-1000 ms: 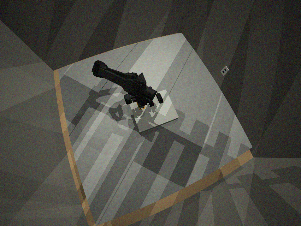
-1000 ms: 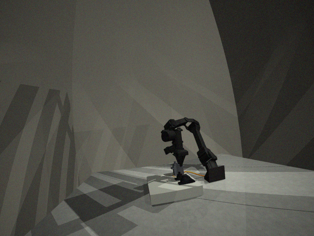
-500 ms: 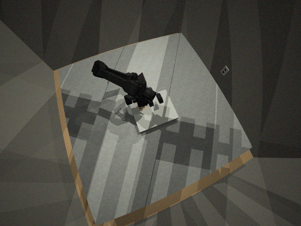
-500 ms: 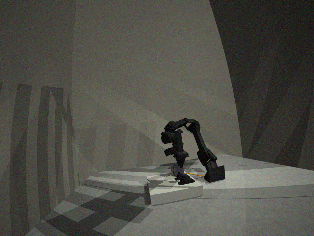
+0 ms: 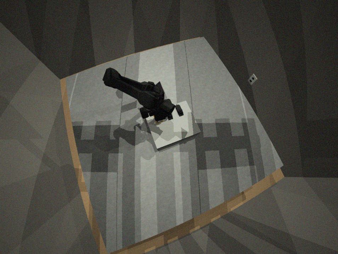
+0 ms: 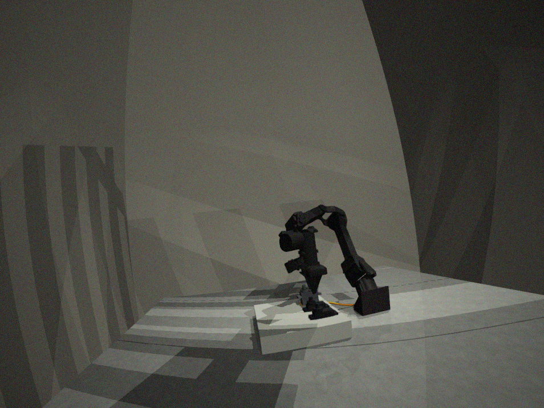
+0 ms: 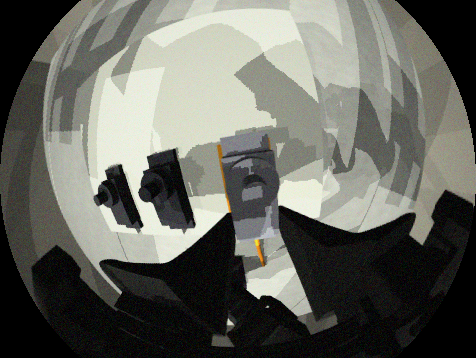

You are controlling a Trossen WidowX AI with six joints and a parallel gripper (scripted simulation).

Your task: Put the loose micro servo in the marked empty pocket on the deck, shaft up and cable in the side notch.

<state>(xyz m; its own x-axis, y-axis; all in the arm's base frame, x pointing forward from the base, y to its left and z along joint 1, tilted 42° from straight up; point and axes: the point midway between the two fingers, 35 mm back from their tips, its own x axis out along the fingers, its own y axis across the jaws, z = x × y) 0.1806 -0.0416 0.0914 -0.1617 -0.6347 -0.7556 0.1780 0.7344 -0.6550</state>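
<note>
The loose grey micro servo (image 7: 250,200) (image 6: 304,293) is between my fingers, its round output boss facing up. My gripper (image 7: 255,215) is shut on it. The servo is low over the pale deck (image 7: 200,100) (image 5: 174,136) (image 6: 303,338), within the orange pocket outline (image 7: 224,175), which shows along its left side and at its upper right. The servo hides the pocket opening and the notch. An orange cable (image 7: 259,252) (image 6: 341,304) runs from the servo's near end toward the arm's base. Whether the ears touch the deck cannot be told.
Two black servos stand on the deck left of the held one in the wrist view, the nearer one (image 7: 167,195) (image 5: 169,116) and the farther one (image 7: 120,200) (image 5: 179,109). The arm's base (image 6: 373,300) stands behind the deck. Striped shadows cross the table (image 5: 130,213).
</note>
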